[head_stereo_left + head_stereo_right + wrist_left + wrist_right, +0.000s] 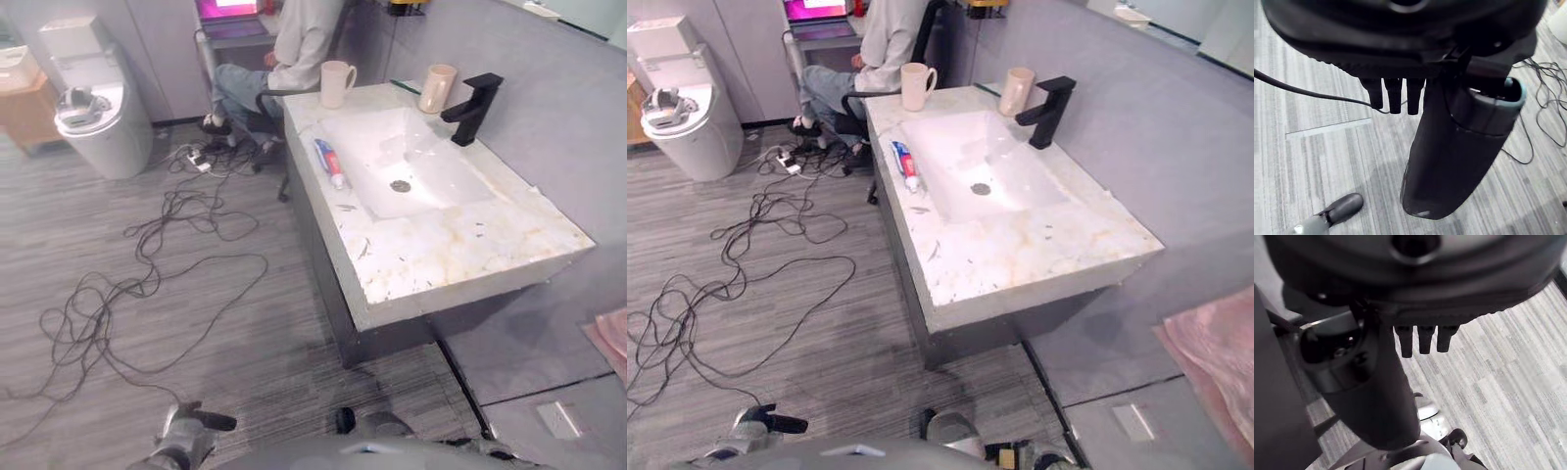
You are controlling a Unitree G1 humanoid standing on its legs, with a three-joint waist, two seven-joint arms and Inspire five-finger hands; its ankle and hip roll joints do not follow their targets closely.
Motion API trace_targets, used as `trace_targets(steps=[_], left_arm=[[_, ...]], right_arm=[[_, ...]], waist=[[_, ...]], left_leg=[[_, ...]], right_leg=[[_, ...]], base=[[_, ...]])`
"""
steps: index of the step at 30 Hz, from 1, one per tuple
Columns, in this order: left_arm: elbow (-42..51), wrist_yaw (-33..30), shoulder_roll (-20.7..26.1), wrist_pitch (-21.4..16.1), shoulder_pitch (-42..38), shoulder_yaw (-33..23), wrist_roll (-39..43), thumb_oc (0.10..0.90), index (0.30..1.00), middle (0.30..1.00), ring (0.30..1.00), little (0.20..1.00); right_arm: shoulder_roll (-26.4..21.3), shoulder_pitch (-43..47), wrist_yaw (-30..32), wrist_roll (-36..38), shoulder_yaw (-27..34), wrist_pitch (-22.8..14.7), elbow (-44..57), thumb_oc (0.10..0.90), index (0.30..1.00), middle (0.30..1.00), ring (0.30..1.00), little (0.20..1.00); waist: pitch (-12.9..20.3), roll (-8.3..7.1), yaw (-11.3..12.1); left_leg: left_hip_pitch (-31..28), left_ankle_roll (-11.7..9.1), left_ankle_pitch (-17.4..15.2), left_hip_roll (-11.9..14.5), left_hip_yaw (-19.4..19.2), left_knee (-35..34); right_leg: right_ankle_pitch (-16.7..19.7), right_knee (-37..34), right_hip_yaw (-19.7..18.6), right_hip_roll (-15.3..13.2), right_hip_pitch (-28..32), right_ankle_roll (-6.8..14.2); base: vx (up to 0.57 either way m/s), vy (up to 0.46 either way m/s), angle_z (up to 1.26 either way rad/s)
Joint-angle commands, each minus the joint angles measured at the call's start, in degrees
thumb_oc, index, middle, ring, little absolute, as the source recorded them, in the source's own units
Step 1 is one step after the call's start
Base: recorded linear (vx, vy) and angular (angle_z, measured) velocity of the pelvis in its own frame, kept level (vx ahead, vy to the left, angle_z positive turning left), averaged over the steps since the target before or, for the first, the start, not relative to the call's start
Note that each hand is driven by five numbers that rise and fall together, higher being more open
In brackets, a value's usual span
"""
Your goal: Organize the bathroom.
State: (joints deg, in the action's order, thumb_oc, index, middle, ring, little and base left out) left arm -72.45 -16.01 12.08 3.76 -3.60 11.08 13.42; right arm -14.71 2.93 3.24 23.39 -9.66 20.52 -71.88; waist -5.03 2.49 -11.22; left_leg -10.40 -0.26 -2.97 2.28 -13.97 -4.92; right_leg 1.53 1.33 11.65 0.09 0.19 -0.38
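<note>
Our left robot hand (1393, 95) and right robot hand (1422, 340) hang over the floor with straight fingers, holding nothing. On the table (460, 245), a toothpaste tube (330, 163) lies along the sink's (392, 157) left edge; two cups (336, 83) (437, 88) stand at the far edge beside the black tap (473, 108).

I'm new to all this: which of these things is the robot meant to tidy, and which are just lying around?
Likely for the job:
toothpaste tube on the counter
two cups behind the basin

Just there:
black faucet
toilet
floor cables
seated person
</note>
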Motion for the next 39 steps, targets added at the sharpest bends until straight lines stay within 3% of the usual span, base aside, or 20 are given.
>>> trace_targets(steps=[1, 4, 5, 10, 12, 14, 15, 17, 20, 24, 25, 26, 27, 28, 29, 30, 32, 33, 36, 39], left_arm=[[0.60, -2.16, 2.20, -2.37, -2.59, 0.10, 1.10, 0.800, 0.900, 0.900, 0.900, 0.900], [0.75, -2.24, 2.39, -1.95, -2.96, 0.00, -0.57, 0.800, 0.900, 0.900, 0.900, 0.900], [0.79, -1.85, 2.56, -1.59, -3.00, -0.18, -1.58, 0.800, 0.900, 0.900, 0.900, 0.900], [0.78, -2.33, 2.36, -2.68, -2.06, -1.12, 0.40, 0.800, 0.900, 0.900, 0.900, 0.900], [0.71, -3.55, 1.96, -2.61, -0.97, -2.56, 3.31, 0.800, 0.900, 0.900, 0.900, 0.900], [-0.12, -3.51, 1.97, -3.46, 0.04, -3.54, 4.35, 0.800, 0.900, 0.900, 0.900, 0.900], [-0.72, -3.28, 1.90, -4.20, 0.53, -4.12, 4.16, 0.800, 0.900, 0.900, 0.900, 0.900], [-1.00, -2.77, 2.14, -4.85, 0.85, -4.67, 3.56, 0.800, 0.900, 0.900, 0.900, 0.900], [-0.81, -1.32, 2.34, -5.33, -0.24, -2.33, 0.80, 0.800, 0.900, 0.900, 0.900, 0.900], [-0.45, -0.90, 3.05, -5.06, -1.20, 1.45, 3.21, 0.800, 0.900, 0.900, 0.900, 0.900], [-0.66, -0.90, 3.34, -4.85, -1.49, 1.56, 3.39, 0.800, 0.900, 0.900, 0.900, 0.900], [-0.84, -0.92, 3.87, -4.81, -2.14, 1.65, 3.49, 0.800, 0.900, 0.900, 0.900, 0.900], [-0.84, -0.92, 3.93, -4.92, -2.22, 1.66, 3.47, 0.800, 0.900, 0.900, 0.900, 0.900], [-0.66, -1.41, 3.97, -5.58, -3.07, 1.63, 3.17, 0.800, 0.900, 0.900, 0.900, 0.900], [-0.55, -1.63, 3.96, -5.64, -3.31, 1.58, 3.10, 0.800, 0.900, 0.900, 0.900, 0.900], [0.07, -2.42, 3.83, -5.61, -4.29, 1.49, 2.06, 0.800, 0.900, 0.900, 0.900, 0.900], [0.50, -3.43, 3.66, -5.30, -4.93, 1.34, 0.73, 0.800, 0.900, 0.900, 0.900, 0.900], [1.37, -4.13, 3.49, -4.10, -5.66, 1.63, 0.89, 0.800, 0.900, 0.900, 0.900, 0.900], [1.97, -5.15, 3.48, -4.40, -6.24, 1.67, -0.68, 0.800, 0.900, 0.900, 0.900, 0.900], [2.73, -7.02, 3.13, -5.86, -7.27, 2.22, -2.08, 0.800, 0.900, 0.900, 0.900, 0.900]], right_arm=[[-0.74, 1.46, 1.10, 0.33, -1.11, 0.57, -1.55, 0.800, 0.900, 0.900, 0.900, 0.900], [-2.06, 1.29, 2.29, 4.11, -0.62, 0.91, -0.72, 0.800, 0.900, 0.900, 0.900, 0.900], [-2.36, 1.60, 2.05, 4.36, -0.41, 0.60, -0.95, 0.800, 0.900, 0.900, 0.900, 0.900], [-1.97, 1.63, 4.06, 5.77, -0.59, -0.40, -1.66, 0.800, 0.900, 0.900, 0.900, 0.900], [-1.71, 0.84, 4.68, 5.30, -0.31, -1.55, -2.11, 0.800, 0.900, 0.900, 0.900, 0.900], [-1.89, 1.03, 3.92, 3.13, -0.36, -1.87, -2.34, 0.800, 0.900, 0.900, 0.900, 0.900], [-1.97, 1.47, 3.96, 3.12, -0.34, -2.18, -2.50, 0.800, 0.900, 0.900, 0.900, 0.900], [-2.22, 2.09, 3.30, 2.10, 0.14, -2.33, -2.27, 0.800, 0.900, 0.900, 0.900, 0.900], [-2.10, 2.46, 5.33, 6.11, 1.43, -2.73, -0.85, 0.800, 0.900, 0.900, 0.900, 0.900], [-1.54, 2.01, 3.60, 3.46, 1.22, -1.99, -0.28, 0.800, 0.900, 0.900, 0.900, 0.900], [-1.56, 1.85, 3.19, 3.40, 0.99, -1.55, -0.22, 0.800, 0.900, 0.900, 0.900, 0.900], [-1.47, 1.56, 2.30, 2.02, 0.37, -0.47, -0.63, 0.800, 0.900, 0.900, 0.900, 0.900], [-1.44, 1.53, 2.38, 1.89, 0.27, -0.49, -0.71, 0.800, 0.900, 0.900, 0.900, 0.900], [-1.11, 1.10, 2.38, 1.88, -0.17, -0.52, -1.63, 0.800, 0.900, 0.900, 0.900, 0.900], [-0.97, 1.02, 2.18, 1.79, -0.25, -0.25, -1.77, 0.800, 0.900, 0.900, 0.900, 0.900], [-0.51, 0.84, 2.16, 2.05, -0.64, 0.15, -1.92, 0.800, 0.900, 0.900, 0.900, 0.900], [-0.22, 0.48, 1.68, 2.54, -0.87, 0.41, -1.92, 0.800, 0.900, 0.900, 0.900, 0.900], [-0.02, -0.40, 2.49, 3.42, -0.84, 0.00, -1.80, 0.800, 0.900, 0.900, 0.900, 0.900], [-0.23, -0.98, 2.75, 3.13, -0.45, -0.26, -1.60, 0.800, 0.900, 0.900, 0.900, 0.900], [-0.64, -1.52, 1.56, 1.93, -0.03, 0.58, -2.08, 0.800, 0.900, 0.900, 0.900, 0.900]], waist=[[1.28, -2.57, -0.74], [0.04, -3.81, -0.38], [-0.33, -4.05, -0.39], [0.46, -4.05, -0.99], [1.03, -3.25, -0.87], [1.08, -2.64, -0.21], [0.87, -2.37, 0.13], [0.24, -1.93, -0.03], [-0.15, -1.88, -0.15], [-0.94, -1.01, 0.76], [-1.39, -0.75, 0.64], [-1.88, -0.29, -0.23], [-1.77, -0.18, -0.32], [-2.03, -0.35, -1.42], [-1.90, -0.38, -1.58], [-1.78, -0.90, -2.31], [-1.82, -1.41, -2.98], [-1.60, -2.35, -4.11], [-1.58, -2.64, -5.08], [-0.75, -2.21, -6.00]], left_leg=[[10.99, -1.42, 1.90, -0.59, -4.75, 21.46], [18.13, -3.22, 4.11, 4.18, -3.43, 30.72], [18.60, -3.41, 4.55, 6.32, -3.19, 29.10], [13.69, -2.73, 5.06, 8.15, -1.47, 18.20], [10.38, -5.43, 9.35, 12.21, 1.90, 10.86], [8.17, -6.69, 9.30, 14.41, 5.16, 8.45], [7.29, -6.83, 7.39, 14.43, 6.50, 8.05], [6.87, -6.80, 4.64, 14.33, 4.41, 9.00], [8.25, -4.53, 1.16, 10.50, 1.36, 11.79], [6.10, -1.39, 0.54, 4.58, -0.10, 7.00], [5.07, -1.12, 0.73, 4.32, -0.37, 5.83], [3.30, -0.48, 0.95, 3.28, -0.09, 2.91], [3.32, -0.42, 1.00, 3.21, -0.04, 2.66], [1.98, 0.15, 0.92, 1.46, 0.42, 1.18], [2.04, 0.30, 0.86, 1.06, 0.44, 1.10], [1.76, 0.82, 0.29, -0.91, 0.53, 1.00], [1.25, 1.19, -0.29, -2.49, 0.68, 0.87], [0.59, 1.69, -1.50, -5.48, 1.48, 1.29], [-0.45, 1.99, -2.64, -7.37, 1.82, 1.72], [-2.09, 2.92, -4.38, -9.73, 1.69, 2.42]], right_leg=[[-2.06, 5.21, -3.97, -0.93, -1.57, 3.45], [-2.45, 5.22, -4.55, -1.44, 0.15, 1.95], [-2.48, 4.67, -4.87, -1.56, 1.05, 1.86], [-1.97, 2.87, -6.14, -2.14, 1.43, 2.76], [-2.10, 2.49, -7.93, -2.57, 1.15, 4.17], [-2.41, 3.92, -9.75, -4.50, -0.10, 5.96], [-2.83, 5.69, -11.23, -6.22, -1.21, 7.42], [-3.26, 8.21, -11.70, -8.82, -2.82, 9.28], [-1.13, 9.62, -11.74, -13.46, -3.52, 10.92], [12.05, 21.06, -11.62, -19.42, -9.74, 10.25], [11.43, 22.20, -11.60, -19.07, -10.14, 9.96], [9.74, 23.62, -12.01, -15.02, -11.50, 9.80], [9.66, 23.44, -12.01, -14.30, -11.81, 9.77], [6.98, 21.11, -10.67, -9.77, -12.15, 9.71], [6.47, 19.82, -10.31, -8.68, -12.33, 9.67], [3.95, 13.46, -8.51, -5.27, -12.45, 9.58], [3.53, 8.97, -7.24, -3.25, -11.78, 9.35], [5.76, 3.40, -5.94, -0.82, -11.58, 9.40], [6.51, 3.81, -4.05, 0.73, -12.50, 9.37], [4.35, 6.08, -2.04, 2.54, -12.09, 7.45]], base=[[0.06, 0.034, 0.28], [0.07, 0.098, 0.25], [0.09, 0.209, 0.09], [0.13, 0.269, 0.07], [0.30, 0.644, -0.34], [0.21, 0.576, -0.61], [0.15, 0.572, -0.89], [0.10, 0.510, -1.04], [0.08, 0.670, -0.52], [0.13, 0.488, 0.02], [0.26, 0.488, -0.25], [0.21, 0.353, -0.16], [0.34, 0.442, -0.14], [0.25, 0.252, 0.06], [0.41, 0.342, 0.12], [0.23, 0.161, 0.13], [0.36, 0.227, 0.26], [0.40, 0.252, 0.37], [0.36, 0.212, 0.27], [0.45, 0.187, 0.13]])
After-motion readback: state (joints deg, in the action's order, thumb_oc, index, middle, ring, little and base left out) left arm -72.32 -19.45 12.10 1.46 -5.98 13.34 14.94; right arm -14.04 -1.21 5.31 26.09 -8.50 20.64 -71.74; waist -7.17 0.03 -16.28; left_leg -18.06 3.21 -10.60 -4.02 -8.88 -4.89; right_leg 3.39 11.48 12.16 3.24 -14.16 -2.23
